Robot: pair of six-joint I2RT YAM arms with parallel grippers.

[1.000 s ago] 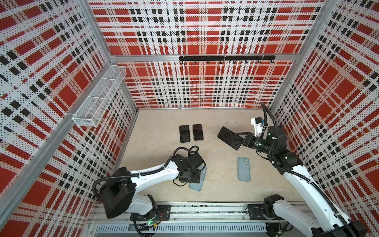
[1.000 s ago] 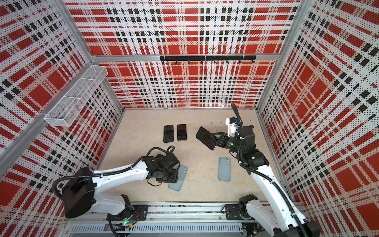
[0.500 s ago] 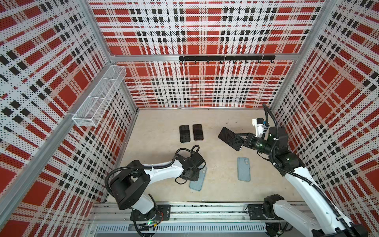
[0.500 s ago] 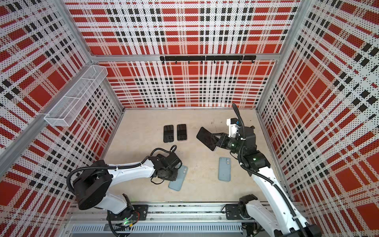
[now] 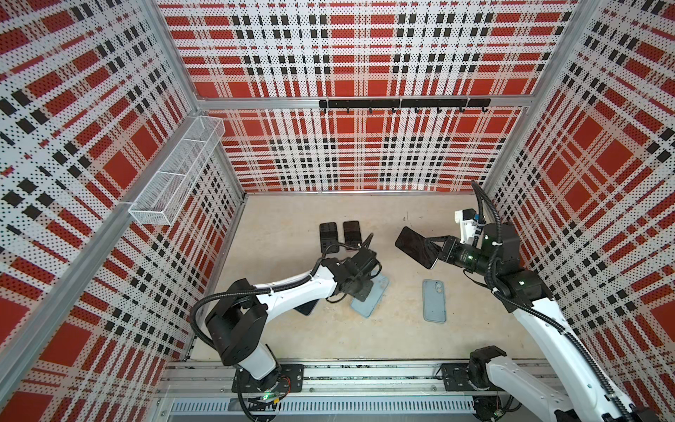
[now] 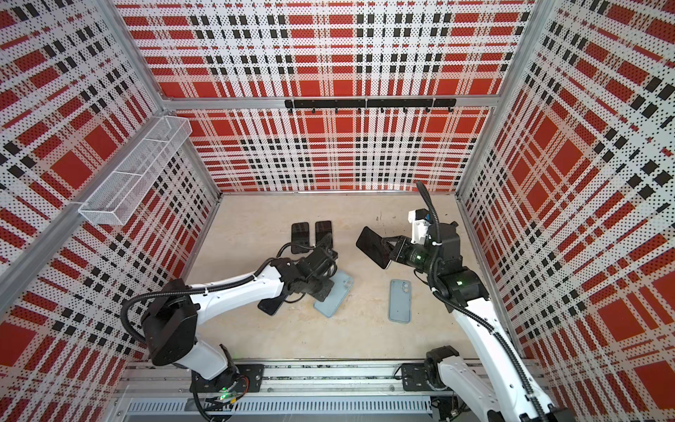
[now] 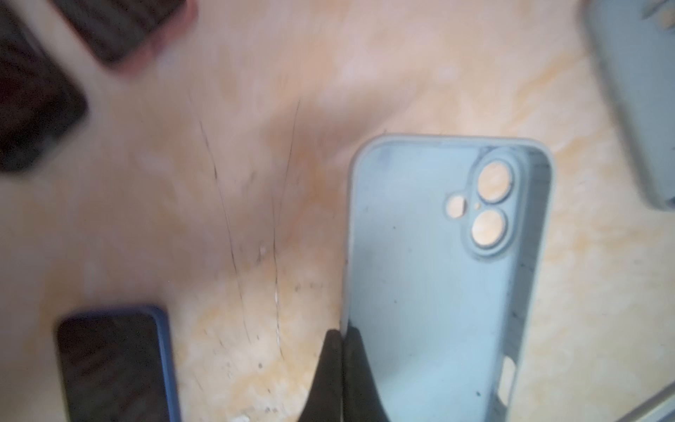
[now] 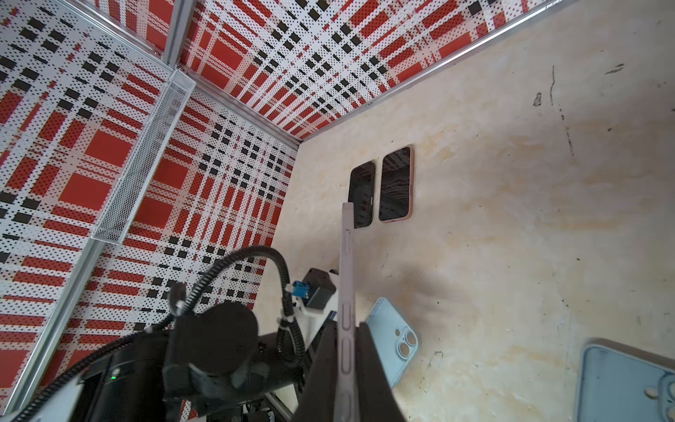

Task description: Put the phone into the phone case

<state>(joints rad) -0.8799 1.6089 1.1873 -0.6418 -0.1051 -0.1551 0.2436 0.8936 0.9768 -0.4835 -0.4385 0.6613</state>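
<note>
In both top views my right gripper (image 5: 436,245) (image 6: 389,244) is shut on a phone (image 5: 416,246) (image 6: 372,245) with a dark screen and a pale pink edge, held above the floor. In the right wrist view the phone (image 8: 346,263) stands edge-on between the jaws of the right gripper (image 8: 345,329). My left gripper (image 5: 367,286) (image 6: 321,288) is down at a light-blue phone case (image 5: 376,296) (image 6: 338,296). In the left wrist view the left gripper (image 7: 341,334) is shut on one long side wall of the phone case (image 7: 431,263), whose inside faces up.
A second light-blue case (image 5: 434,300) (image 6: 400,300) lies on the floor to the right of the held one. Two dark phones (image 5: 328,235) (image 5: 351,232) lie side by side further back. A dark-blue phone (image 6: 270,306) (image 7: 113,365) lies under the left arm.
The left jaws have closed on the case's side wall, and the case has shifted a little toward the back right. The right arm has held the phone almost still.
</note>
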